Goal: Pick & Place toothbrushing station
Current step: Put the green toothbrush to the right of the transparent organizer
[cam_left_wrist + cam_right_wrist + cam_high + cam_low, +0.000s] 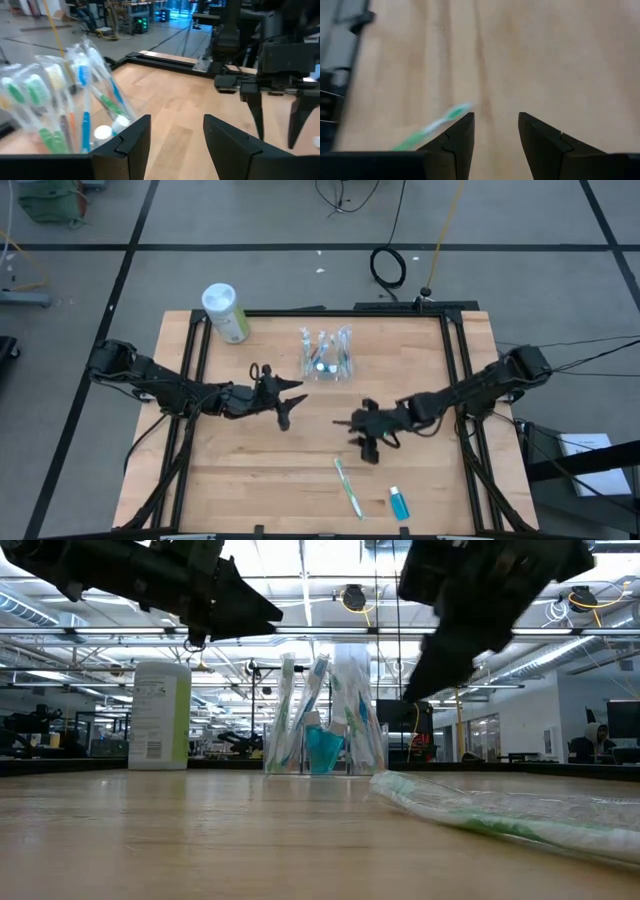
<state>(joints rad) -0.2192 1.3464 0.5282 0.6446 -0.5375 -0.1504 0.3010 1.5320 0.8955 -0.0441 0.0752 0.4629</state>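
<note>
My right gripper hung parted and empty above the wrapped toothbrush, the left gripper likewise parted—station beyond, mid-table—and that slick wrapper risked skidding from my pinch.

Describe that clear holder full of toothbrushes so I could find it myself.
Look at the wooden table, toward its far edge near the middle. There stands the toothbrushing station, a clear plastic holder packed with wrapped toothbrushes. Unlike the taller pale-green canister at the far left, it is see-through.
</note>
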